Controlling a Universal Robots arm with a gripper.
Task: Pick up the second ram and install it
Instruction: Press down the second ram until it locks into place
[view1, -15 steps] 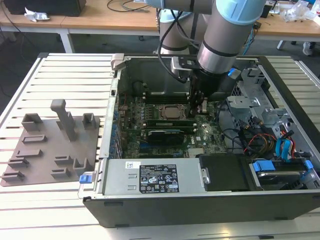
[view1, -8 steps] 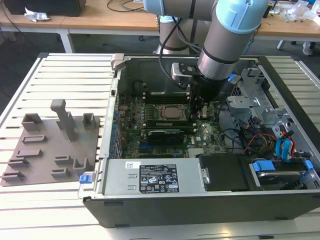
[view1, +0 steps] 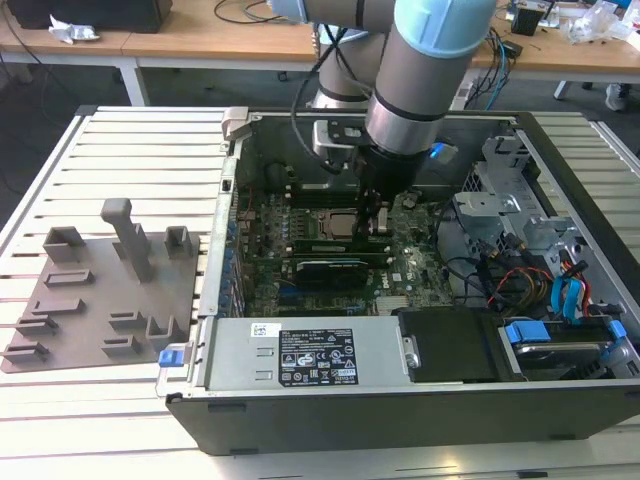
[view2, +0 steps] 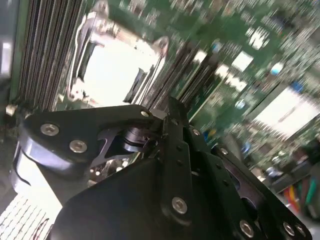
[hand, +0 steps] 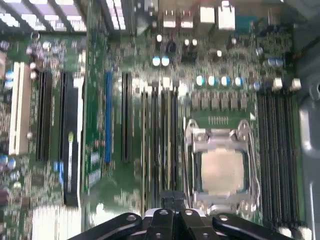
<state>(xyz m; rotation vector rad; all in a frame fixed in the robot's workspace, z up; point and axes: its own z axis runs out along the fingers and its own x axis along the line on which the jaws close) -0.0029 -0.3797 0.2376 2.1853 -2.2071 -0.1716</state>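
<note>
– Down at the wrist, what are the jaws doing?

– The gripper (hand: 172, 202) has its jaws pressed together, tips aimed straight into the memory slots (hand: 160, 145) beside the processor socket (hand: 222, 170). Whether they pinch something thin or only bear down on it, I cannot tell.

– And the second ram?

– I take it to be the slim green-black strip (view1: 335, 244) lying along those slots, right where the tips come down in the exterior view. Two thin strips seem to run there side by side; which one is the second I cannot say for sure.

– So the pick-up is done?

– I judge so. The stick is at the board, not out on the counter (view1: 130, 140). What I cannot confirm is seating: the slot latches are too blurred to read, so pressing home may be unfinished.

– Anything further out?

– Just past the slots sits the broader black card (view1: 330, 268), untouched. Beyond the computer case (view1: 400, 400), on the exterior view's left, the grey plate (view1: 100, 290) shows only its upright blocks.
</note>
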